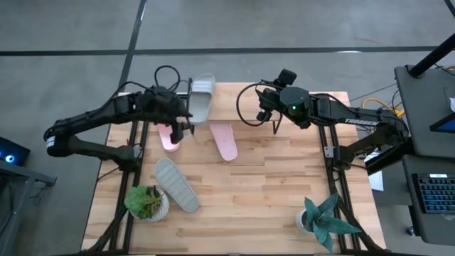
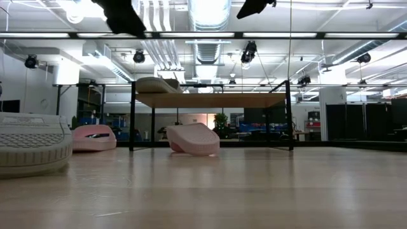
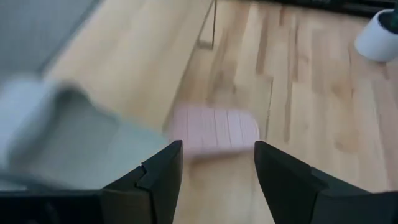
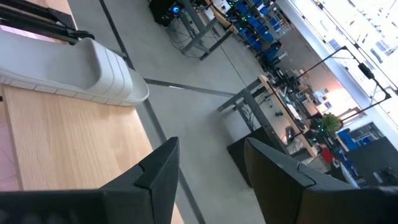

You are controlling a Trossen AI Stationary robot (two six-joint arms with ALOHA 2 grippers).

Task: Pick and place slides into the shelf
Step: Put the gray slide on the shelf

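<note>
Left arm reaches in over the far left part of the desk; left gripper hangs above the shelf's left end, fingers spread apart and holding nothing, with a pink slide on the desk showing between them and the grey slide on the shelf just beside. Potted green plant stands at the near left corner of the desk. Grey slide, sole up, lies on the desk just beside that plant, well clear of the shelf. Pink slide lies on the desk at the shelf's left end, partly under the left gripper. Grey slide with its strap up rests on top of the shelf, at its left end, one end reaching past the far edge; low view shows it on the plank top. Second pink slide lies on the desk in front of the shelf, near the middle. Right gripper hovers over the right part of the shelf, fingers parted and empty. Spiky teal plant in a white pot stands at the near right corner.
</note>
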